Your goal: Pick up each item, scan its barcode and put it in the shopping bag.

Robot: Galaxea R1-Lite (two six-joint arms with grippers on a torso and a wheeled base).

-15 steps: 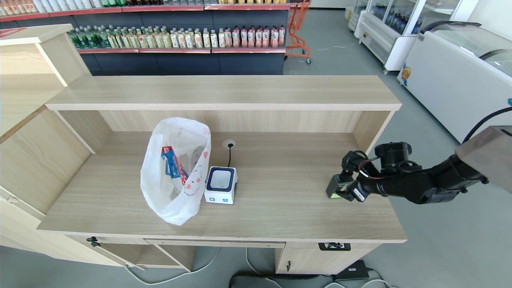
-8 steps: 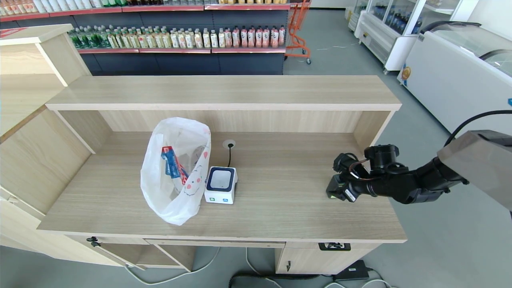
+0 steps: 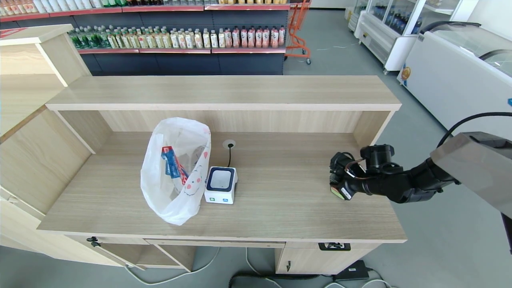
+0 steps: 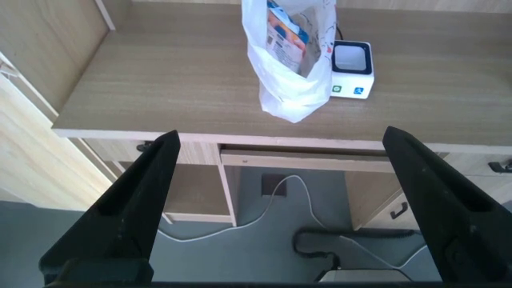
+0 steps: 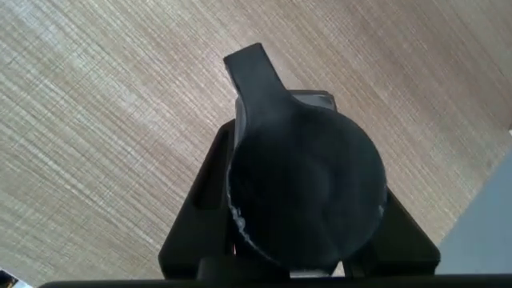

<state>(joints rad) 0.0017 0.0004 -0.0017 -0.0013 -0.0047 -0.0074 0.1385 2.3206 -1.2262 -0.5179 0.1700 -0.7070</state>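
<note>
Right gripper (image 3: 337, 183) is over the right end of the counter (image 3: 280, 212), just above the surface, and looks closed on the item (image 3: 335, 193). We judge the grip from the head view, since the fingers themselves are mostly hidden. The item is small and dark with a bright label at its low end. We'd guess it's light and rigid, with a possibly slick wrapper, so we want a firm pinch across the sides without crushing it. We can't tell which face carries the barcode, and whichever it is needs to stay clear of the fingers. Scanner (image 3: 220, 185) is well apart from the item, mid-counter with its window facing up, and the bag (image 3: 176, 172) is touching its side. The bag is thin, floppy plastic with its mouth open and goods already inside, so we'd release from above rather than push against its wall. Left gripper (image 4: 280, 138) is wide open and empty, hanging off the counter's front edge.
</note>
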